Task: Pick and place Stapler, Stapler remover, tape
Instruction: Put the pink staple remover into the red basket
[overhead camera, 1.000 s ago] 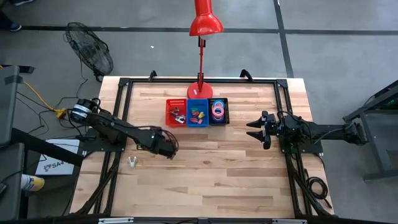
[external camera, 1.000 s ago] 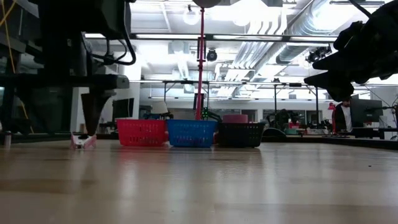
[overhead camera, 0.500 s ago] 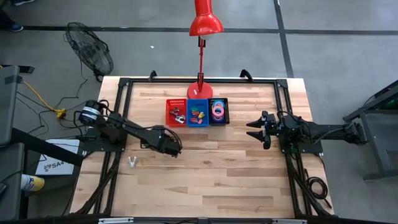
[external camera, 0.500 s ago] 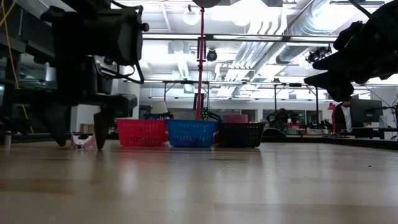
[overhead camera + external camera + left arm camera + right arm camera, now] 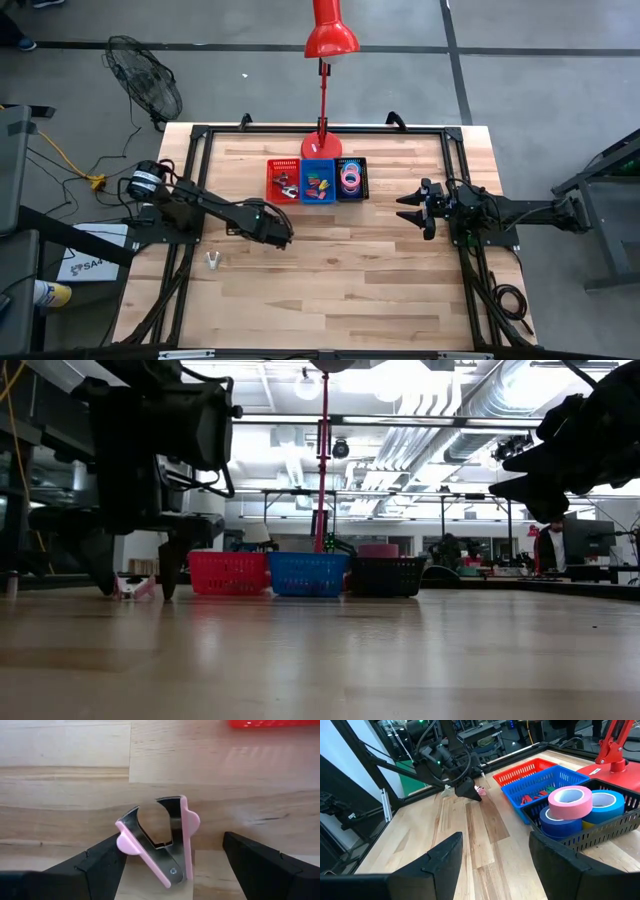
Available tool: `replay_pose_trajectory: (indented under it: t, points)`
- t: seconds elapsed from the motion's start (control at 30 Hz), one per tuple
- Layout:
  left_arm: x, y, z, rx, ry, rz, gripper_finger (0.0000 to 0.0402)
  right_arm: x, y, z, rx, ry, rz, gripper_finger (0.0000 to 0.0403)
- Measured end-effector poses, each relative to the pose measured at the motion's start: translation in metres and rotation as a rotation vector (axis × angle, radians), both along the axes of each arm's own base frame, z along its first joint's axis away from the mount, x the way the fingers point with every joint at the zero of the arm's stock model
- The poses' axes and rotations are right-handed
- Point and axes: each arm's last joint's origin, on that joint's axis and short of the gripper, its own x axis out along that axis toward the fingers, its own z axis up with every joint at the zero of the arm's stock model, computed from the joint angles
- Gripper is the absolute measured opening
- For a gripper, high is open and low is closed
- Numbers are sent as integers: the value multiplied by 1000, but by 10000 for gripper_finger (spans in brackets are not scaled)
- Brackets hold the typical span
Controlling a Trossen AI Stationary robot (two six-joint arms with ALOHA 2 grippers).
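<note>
The left end effector (image 5: 172,865) is spread wide around the pink remover (image 5: 159,840), not gripping. If it closes crooked, the remover may slide away on the bench (image 5: 350,270).

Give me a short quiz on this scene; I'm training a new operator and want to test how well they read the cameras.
1. True or false: the left end effector is shut.
2. The tape rolls lie in which bin: A red, B blue, C black?
3. What lies on the table between the left end effector's fingers?

Key
1. False: its fingers stand apart.
2. C, the black bin.
3. The pink stapler remover, with no finger closed on it.
</note>
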Motion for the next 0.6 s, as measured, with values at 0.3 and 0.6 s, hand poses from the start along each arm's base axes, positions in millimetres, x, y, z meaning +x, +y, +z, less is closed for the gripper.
replay_pose_trajectory:
  t: [0.3, 0.6]
  points:
    - [-1, 0, -3, -6, -4, 0, 290, 0, 0, 0, 0, 0, 0, 220]
    - [1, 0, -4, -11, -10, -54, 177, 0, 0, 0, 0, 0, 0, 220]
